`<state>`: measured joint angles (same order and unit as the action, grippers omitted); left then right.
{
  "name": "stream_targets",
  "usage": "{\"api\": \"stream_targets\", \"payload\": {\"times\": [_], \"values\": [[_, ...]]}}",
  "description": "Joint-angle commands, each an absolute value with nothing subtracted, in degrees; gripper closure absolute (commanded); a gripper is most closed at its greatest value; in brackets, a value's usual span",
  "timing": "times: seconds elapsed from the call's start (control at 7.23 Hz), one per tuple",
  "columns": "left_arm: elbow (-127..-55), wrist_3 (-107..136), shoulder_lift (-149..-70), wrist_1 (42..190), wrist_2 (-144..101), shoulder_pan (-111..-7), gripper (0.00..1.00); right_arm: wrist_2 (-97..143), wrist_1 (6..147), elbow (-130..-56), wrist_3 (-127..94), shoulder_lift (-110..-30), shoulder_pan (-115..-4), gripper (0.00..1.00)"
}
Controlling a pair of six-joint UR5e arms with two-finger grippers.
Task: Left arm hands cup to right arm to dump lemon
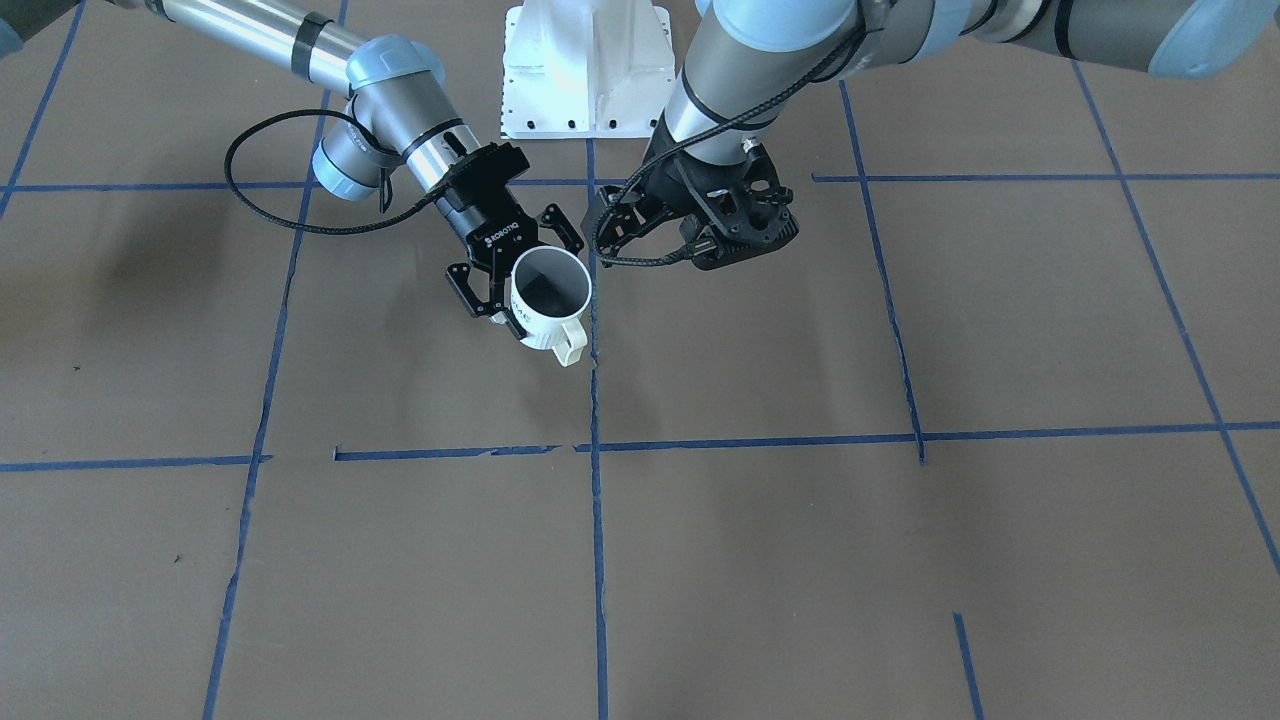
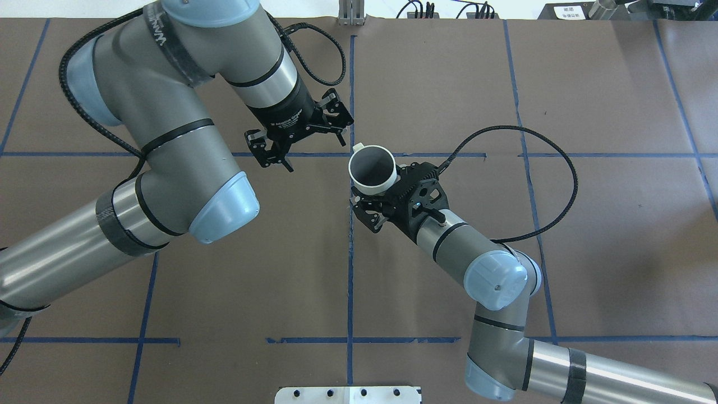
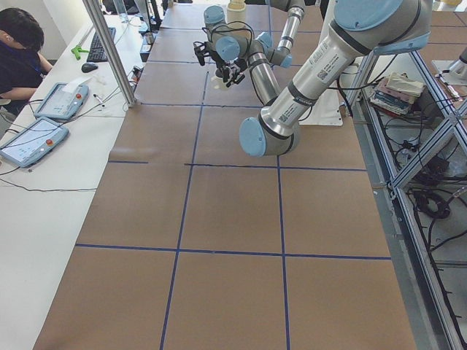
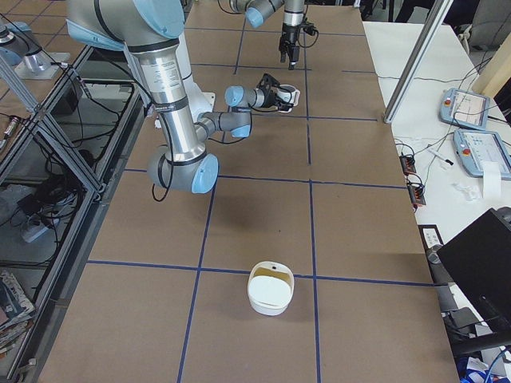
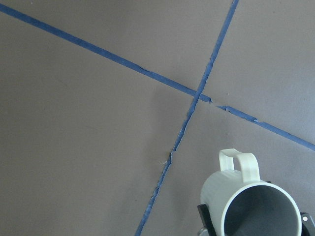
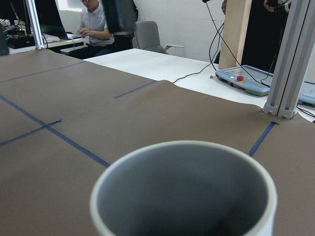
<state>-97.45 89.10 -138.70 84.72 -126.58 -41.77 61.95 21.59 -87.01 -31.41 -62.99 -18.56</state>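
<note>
The cup (image 2: 371,168), a white mug with a grey inside, is held upright above the table near the middle tape line, handle pointing away from the robot. My right gripper (image 2: 377,193) is shut on its lower body; it also shows in the front view (image 1: 525,285) around the cup (image 1: 548,290). My left gripper (image 2: 314,150) is open and empty, just to the left of the cup and apart from it, and shows in the front view (image 1: 612,225). The left wrist view shows the cup (image 5: 246,196) at lower right. The right wrist view looks into the cup (image 6: 182,191). The lemon is hidden.
A white bowl (image 4: 271,289) with a yellowish inside sits on the table towards the robot's right end. The white robot base (image 1: 588,70) stands at the table's robot side. Operators and teach pendants (image 4: 471,108) are at desks beyond the far edge.
</note>
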Motion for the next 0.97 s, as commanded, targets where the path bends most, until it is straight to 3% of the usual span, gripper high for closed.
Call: {"api": "stream_targets", "payload": {"times": [0.0,0.55,0.83], "values": [[-95.36,91.31,-140.1,84.9,-126.91,-40.87,0.04,61.44,21.62,-87.1,-31.46,-62.58,-18.28,0.65],[-92.74,91.84,-140.1,86.65,-126.74,-38.15,0.09,61.44,21.62,-87.36,-31.38,-62.49,-18.28,0.64],[-92.11,94.2,-140.18,88.41,-126.74,-38.06,0.29,61.44,21.71,-87.36,-31.38,-62.49,-18.19,0.64]]}}
